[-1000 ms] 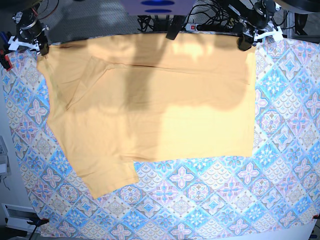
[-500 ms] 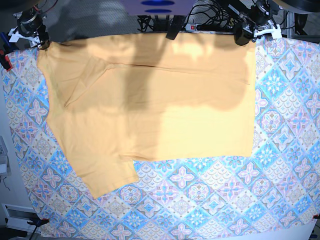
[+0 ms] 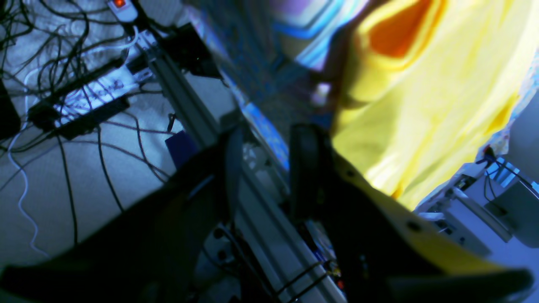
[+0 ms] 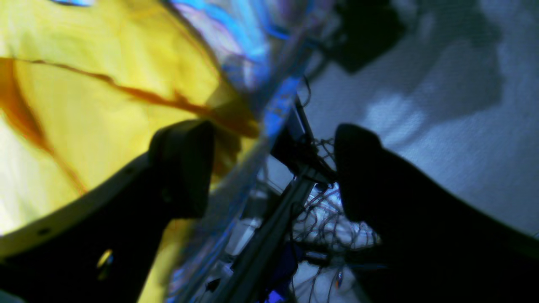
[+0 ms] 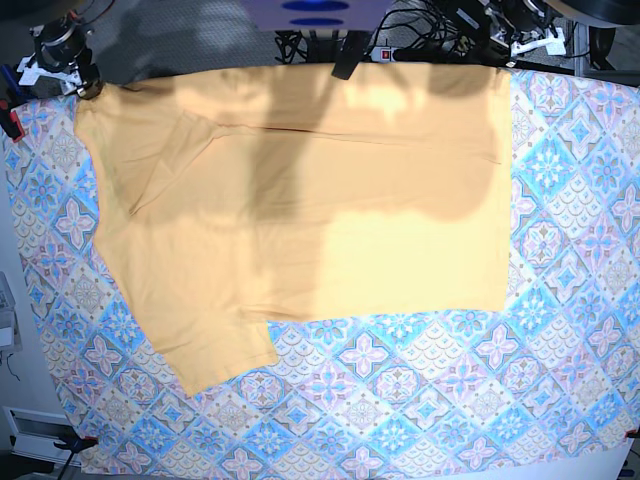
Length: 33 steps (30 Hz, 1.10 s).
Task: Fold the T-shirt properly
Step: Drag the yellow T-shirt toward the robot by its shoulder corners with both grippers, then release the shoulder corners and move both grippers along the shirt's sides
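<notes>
The pale orange-yellow T-shirt (image 5: 300,200) lies flat on the patterned tablecloth (image 5: 450,400), one sleeve sticking out at the front left. My right gripper (image 5: 85,85) hovers at the shirt's far left corner. In the right wrist view its jaws (image 4: 273,168) stand wide open with only the table edge between them, and the shirt (image 4: 84,105) lies to the left. My left gripper (image 5: 510,50) sits just beyond the far right corner. Its fingers (image 3: 269,168) are parted over the frame rail and hold nothing, with the shirt (image 3: 421,105) beside them.
Cables and a power strip (image 5: 400,45) run behind the table's far edge, and an aluminium frame rail (image 3: 189,105) runs under it. The tablecloth reaches the front edge, with bare cloth on the right and front.
Both grippers have drawn back from the shirt's far corners toward the table's rear edge. The right jaws have opened wide. The shirt has stayed flat.
</notes>
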Each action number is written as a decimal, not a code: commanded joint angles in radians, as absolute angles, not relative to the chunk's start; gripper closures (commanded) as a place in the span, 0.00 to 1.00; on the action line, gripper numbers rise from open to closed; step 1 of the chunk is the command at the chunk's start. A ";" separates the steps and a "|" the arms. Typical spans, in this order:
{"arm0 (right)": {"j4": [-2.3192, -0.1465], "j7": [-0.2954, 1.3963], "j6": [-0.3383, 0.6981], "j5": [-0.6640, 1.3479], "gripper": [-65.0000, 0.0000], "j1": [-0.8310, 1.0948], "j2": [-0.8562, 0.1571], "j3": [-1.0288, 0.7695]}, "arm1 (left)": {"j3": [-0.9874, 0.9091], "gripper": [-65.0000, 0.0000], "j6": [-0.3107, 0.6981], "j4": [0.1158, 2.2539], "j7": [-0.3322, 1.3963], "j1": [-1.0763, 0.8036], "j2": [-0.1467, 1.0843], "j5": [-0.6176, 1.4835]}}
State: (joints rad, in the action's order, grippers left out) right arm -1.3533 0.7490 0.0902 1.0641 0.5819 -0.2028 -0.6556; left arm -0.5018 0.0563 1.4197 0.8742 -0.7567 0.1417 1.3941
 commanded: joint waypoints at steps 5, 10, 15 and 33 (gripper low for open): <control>-1.455 0.737 0.101 1.078 0.34 0.602 -0.223 -0.696 | -0.512 0.72 0.090 1.432 0.886 -0.776 0.148 1.411; -1.465 0.739 0.101 1.078 0.34 0.616 -0.223 -0.725 | -0.512 0.72 0.110 1.434 0.886 -0.802 0.148 1.411; -1.471 0.739 0.101 1.079 0.34 0.625 -0.223 -0.725 | -0.512 0.72 0.111 1.434 0.888 -0.823 0.148 1.412; -1.669 0.802 0.101 1.075 0.34 0.570 -0.268 -0.664 | -0.595 0.72 0.139 1.744 0.888 -0.789 0.156 1.417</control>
